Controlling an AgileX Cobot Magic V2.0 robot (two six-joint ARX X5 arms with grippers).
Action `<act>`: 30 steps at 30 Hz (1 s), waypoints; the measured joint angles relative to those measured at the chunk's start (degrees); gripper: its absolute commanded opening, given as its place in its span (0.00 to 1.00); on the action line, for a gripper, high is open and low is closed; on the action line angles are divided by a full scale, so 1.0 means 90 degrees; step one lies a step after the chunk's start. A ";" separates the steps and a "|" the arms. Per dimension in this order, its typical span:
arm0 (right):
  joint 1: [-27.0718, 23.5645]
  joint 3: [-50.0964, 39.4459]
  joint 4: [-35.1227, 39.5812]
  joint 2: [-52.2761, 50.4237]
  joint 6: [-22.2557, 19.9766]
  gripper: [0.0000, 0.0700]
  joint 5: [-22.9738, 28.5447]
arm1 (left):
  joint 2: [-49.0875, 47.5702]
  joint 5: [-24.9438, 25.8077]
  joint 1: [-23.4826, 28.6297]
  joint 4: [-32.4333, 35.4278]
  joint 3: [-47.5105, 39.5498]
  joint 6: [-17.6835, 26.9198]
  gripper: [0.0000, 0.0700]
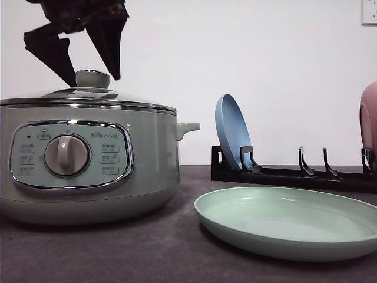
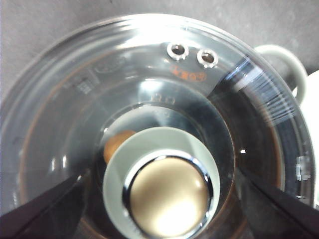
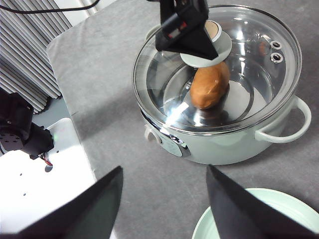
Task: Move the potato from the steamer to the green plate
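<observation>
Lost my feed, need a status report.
Left gripper open above lid knob. Right gripper open. Potato inside steamer, lid on. Green plate empty.

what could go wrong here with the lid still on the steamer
The left gripper hangs open above the lid knob; a poor grip on that rounded knob could drop the glass lid onto the potato. The green plate lies close beside the steamer, so a swinging lid could strike it.
</observation>
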 measured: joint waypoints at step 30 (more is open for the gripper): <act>0.0005 0.0000 -0.0004 0.0000 -0.0007 0.47 0.0318 | 0.0006 -0.0098 -0.0074 -0.0177 0.0036 0.0040 0.01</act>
